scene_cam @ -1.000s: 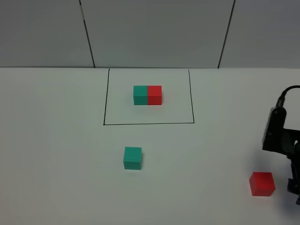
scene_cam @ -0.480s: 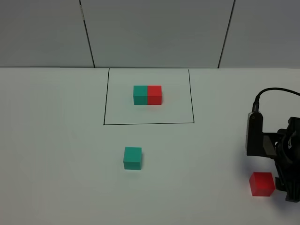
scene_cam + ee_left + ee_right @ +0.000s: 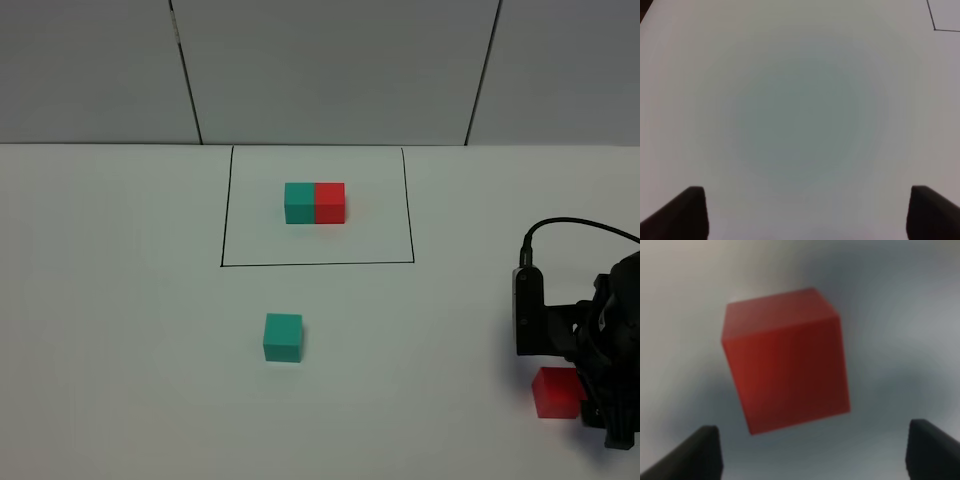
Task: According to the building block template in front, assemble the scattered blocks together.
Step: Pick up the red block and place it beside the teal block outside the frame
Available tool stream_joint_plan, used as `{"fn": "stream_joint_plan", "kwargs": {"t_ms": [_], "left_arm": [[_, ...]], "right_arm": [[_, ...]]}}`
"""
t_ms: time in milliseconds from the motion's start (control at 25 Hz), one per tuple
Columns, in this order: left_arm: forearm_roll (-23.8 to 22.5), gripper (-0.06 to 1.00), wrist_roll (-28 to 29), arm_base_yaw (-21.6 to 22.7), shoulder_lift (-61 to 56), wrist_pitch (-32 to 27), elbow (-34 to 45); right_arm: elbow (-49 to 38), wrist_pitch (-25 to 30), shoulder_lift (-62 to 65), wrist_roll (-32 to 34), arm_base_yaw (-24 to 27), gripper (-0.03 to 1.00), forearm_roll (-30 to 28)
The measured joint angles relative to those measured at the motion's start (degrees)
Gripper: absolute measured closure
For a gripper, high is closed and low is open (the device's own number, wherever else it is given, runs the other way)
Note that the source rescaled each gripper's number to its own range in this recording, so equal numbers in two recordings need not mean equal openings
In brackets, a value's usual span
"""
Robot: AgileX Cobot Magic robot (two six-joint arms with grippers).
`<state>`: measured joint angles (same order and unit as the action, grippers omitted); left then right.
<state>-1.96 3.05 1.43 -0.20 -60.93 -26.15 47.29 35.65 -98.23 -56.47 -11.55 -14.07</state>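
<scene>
Two plain matte cubes loose on white worktop [image 3: 120, 300] — teal-green cube [image 3: 283, 337] near the black-framed teal-and-red template [image 3: 315, 202]; red cube [image 3: 785, 360] just ahead of right end effector [image 3: 812, 452], released, not touching. Left end effector [image 3: 800, 212] released too.

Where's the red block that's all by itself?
The loose red cube sits at the high view's lower right, just in front of the right gripper, well right of the loose teal cube.

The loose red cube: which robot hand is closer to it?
Right. The right gripper hovers right by the loose red cube, jaws open; the left gripper faces only table.
</scene>
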Motion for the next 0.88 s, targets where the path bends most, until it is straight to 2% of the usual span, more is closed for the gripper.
{"fn": "stream_joint_plan", "kwargs": {"t_ms": [320,880], "left_arm": [[0.0,0.02,0.0,0.0,0.0,0.0,0.0],[0.0,0.02,0.0,0.0,0.0,0.0,0.0]], "right_arm": [[0.0,-1.1,-2.1,-4.2,0.0,-0.03,7.2],[0.2,-6.3,-6.4,-6.1,0.0,0.01,7.6]]}}
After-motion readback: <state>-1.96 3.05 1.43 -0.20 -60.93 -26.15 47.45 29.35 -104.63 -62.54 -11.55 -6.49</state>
